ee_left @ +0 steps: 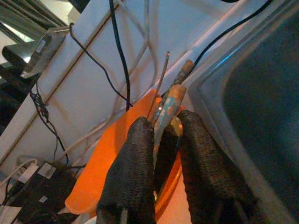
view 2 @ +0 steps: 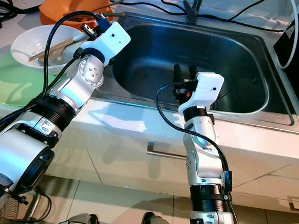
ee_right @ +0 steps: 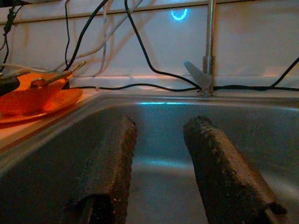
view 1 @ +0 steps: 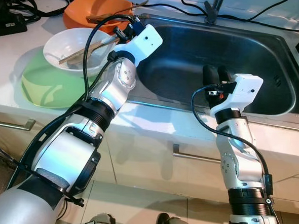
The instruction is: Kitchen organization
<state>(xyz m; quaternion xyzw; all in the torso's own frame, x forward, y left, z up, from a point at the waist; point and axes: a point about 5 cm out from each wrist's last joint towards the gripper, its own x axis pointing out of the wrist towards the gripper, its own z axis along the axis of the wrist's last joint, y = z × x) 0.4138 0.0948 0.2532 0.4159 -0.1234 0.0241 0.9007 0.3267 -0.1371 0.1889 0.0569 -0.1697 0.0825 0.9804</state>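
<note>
The left gripper (ee_left: 163, 140) is positioned over the tabletop (view 1: 22, 28) just beside the left rim of the sink (view 1: 263, 73). In the left wrist view its two black fingers (ee_left: 133, 168) are clamped on a bundle of wooden cooking utensils. The bundle runs lengthwise between the fingers and projects beyond the fingertips toward the orange plate (view 1: 87, 11), which lies on the tabletop behind the white bowl (view 1: 59, 45), near the sink's rear left corner. The long axis of the utensils is roughly in line with the gripper's own axis, pointing away from the robot.

The white bowl rests partly on a flat green plate (view 1: 44, 88), both on the tabletop well to the left of the sink. Wooden utensils lie slanted across the white bowl, and more utensils (view 1: 115, 13) lie on the orange plate.

The right gripper (ee_right: 161, 163) hovers above the sink basin near its front wall, with its fingers spread apart and holding nothing. It points toward the tap (ee_right: 208, 51) at the rear of the sink.

Judgement: the left arm is the working arm and the nearer one to all the dishes. Any placement into the white bowl or onto the orange plate depends on the bundle's long axis being turned to lie across the chosen dish.
</note>
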